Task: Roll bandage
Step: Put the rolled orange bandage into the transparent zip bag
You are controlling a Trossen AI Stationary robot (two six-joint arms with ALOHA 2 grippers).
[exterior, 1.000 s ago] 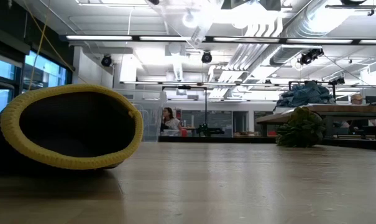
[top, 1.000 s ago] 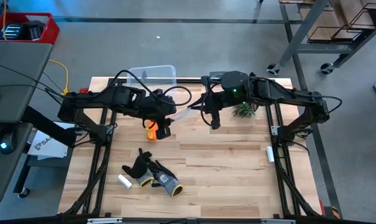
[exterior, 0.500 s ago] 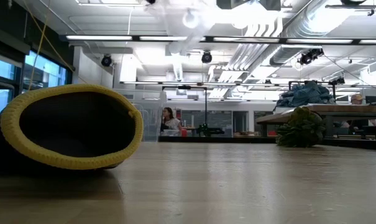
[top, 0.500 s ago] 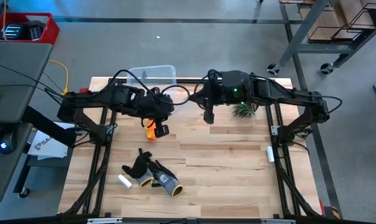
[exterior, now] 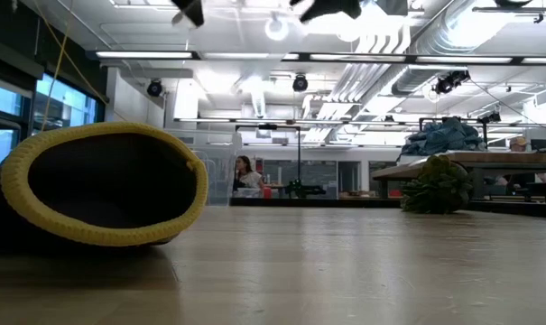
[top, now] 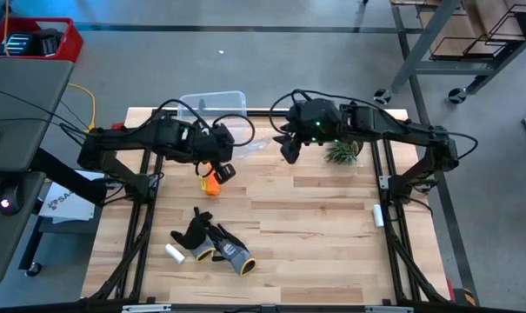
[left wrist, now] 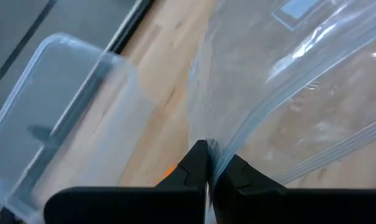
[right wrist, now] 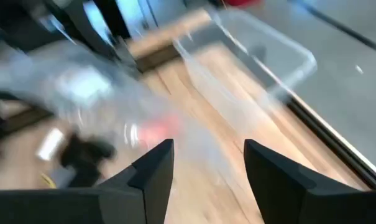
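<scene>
The orange bandage point(top: 210, 183) lies bunched on the wooden table under my left gripper point(top: 225, 170). In the left wrist view only a sliver of the bandage point(left wrist: 168, 172) shows. My left gripper point(left wrist: 210, 163) is shut on a clear zip bag point(top: 252, 146), which reaches from it toward my right gripper point(top: 287, 152). My right gripper point(right wrist: 209, 162) is open and raised near the table's far edge, with nothing between its fingers. The bag point(right wrist: 76, 81) shows blurred ahead of it. My left gripper pinches an edge of the clear bag point(left wrist: 220, 149) between its two shut fingers, coming slanting down from the table's left. The bag is lifted off the table and spreads away beyond the fingertips. How many layers are pinched I cannot tell.
A clear plastic box point(top: 215, 104) stands at the far edge behind my left arm. Black, grey and yellow gloves point(top: 215, 243) and a small white cylinder point(top: 174, 253) lie near the front left. A green plant point(top: 341, 154) sits at the far right.
My left gripper has turned and now has the bag's edge. My right gripper has rolled its wrist and gone toward the table's far edge and a little left. The orange bandage has stayed where it was.
</scene>
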